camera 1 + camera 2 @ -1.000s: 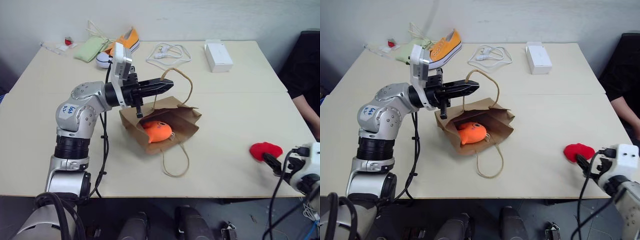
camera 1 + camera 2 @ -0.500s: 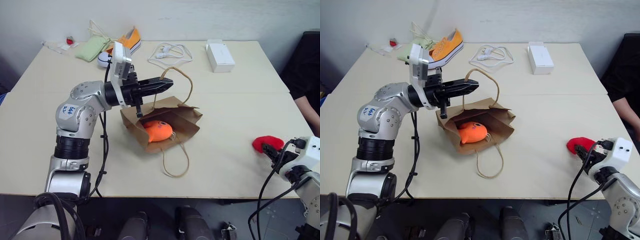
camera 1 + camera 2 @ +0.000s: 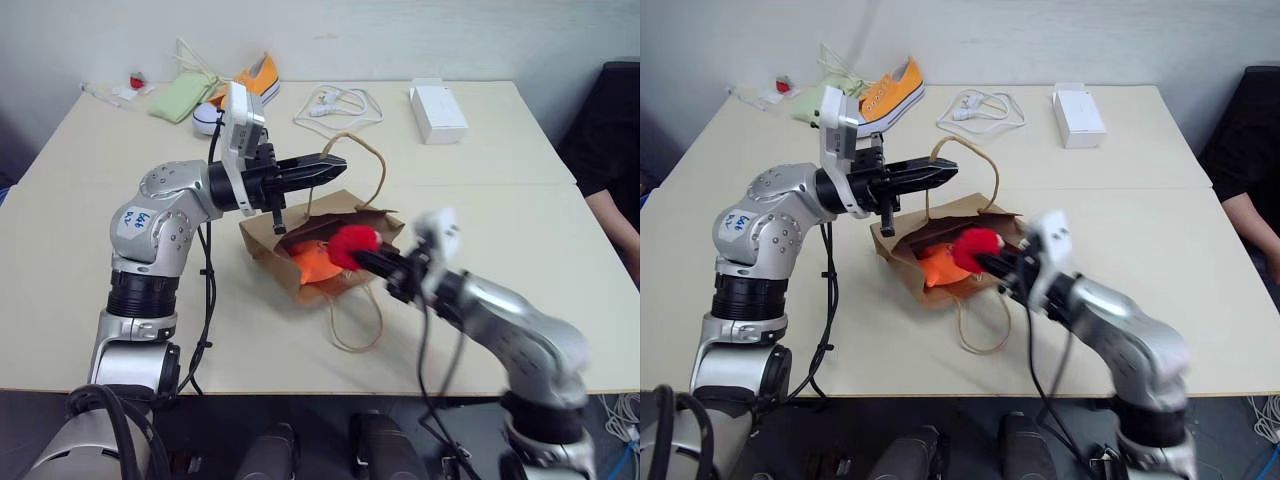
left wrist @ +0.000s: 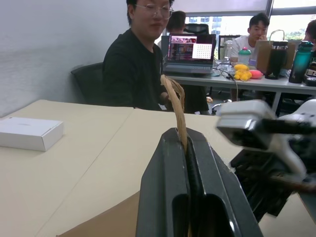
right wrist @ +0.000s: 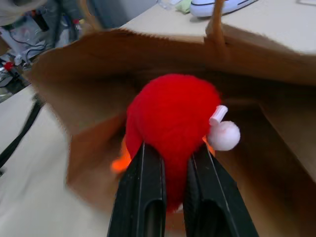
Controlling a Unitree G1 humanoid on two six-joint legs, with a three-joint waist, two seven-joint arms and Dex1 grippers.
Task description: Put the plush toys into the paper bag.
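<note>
Right fingers (image 5: 148,187) pinch red toy (image 5: 173,118) at bag (image 3: 370,255) mouth.

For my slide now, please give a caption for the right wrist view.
Right pincer carries the red plush toy into the open mouth of the paper bag.

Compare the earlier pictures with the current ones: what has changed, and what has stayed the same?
The right gripper closed on the fuzzy red plush toy and swung it from the table's right edge to the brown paper bag mouth. The left gripper still pinches the rope handle; the orange fish plush stays inside.
</note>
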